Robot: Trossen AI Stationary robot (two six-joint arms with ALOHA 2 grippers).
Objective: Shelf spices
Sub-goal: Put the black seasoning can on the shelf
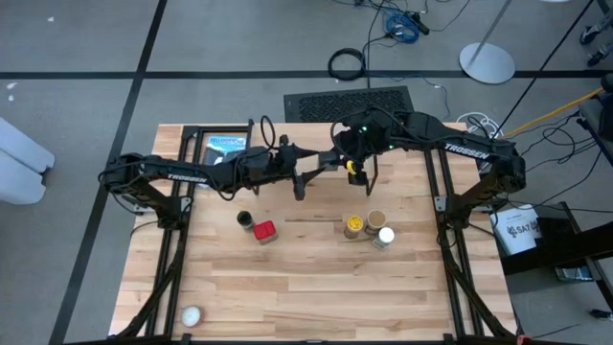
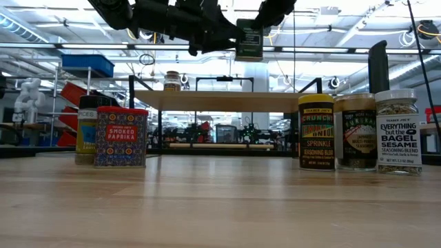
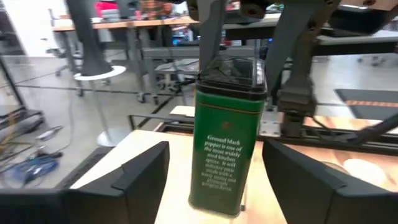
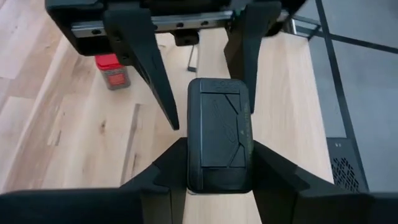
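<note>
Above the shelf (image 2: pixel 227 100), the right gripper (image 4: pixel 217 163) fingers clamp the green square tin (image 4: pixel 219 134) by its lid, while the left gripper (image 3: pixel 214 177) fingers stand spread clear of its sides.

square tin (image 3: pixel 227 130) above the shelf (image 2: pixel 227 100), between left gripper (image 3: pixel 214 180) fingers, held by right gripper (image 4: pixel 219 163)
</note>
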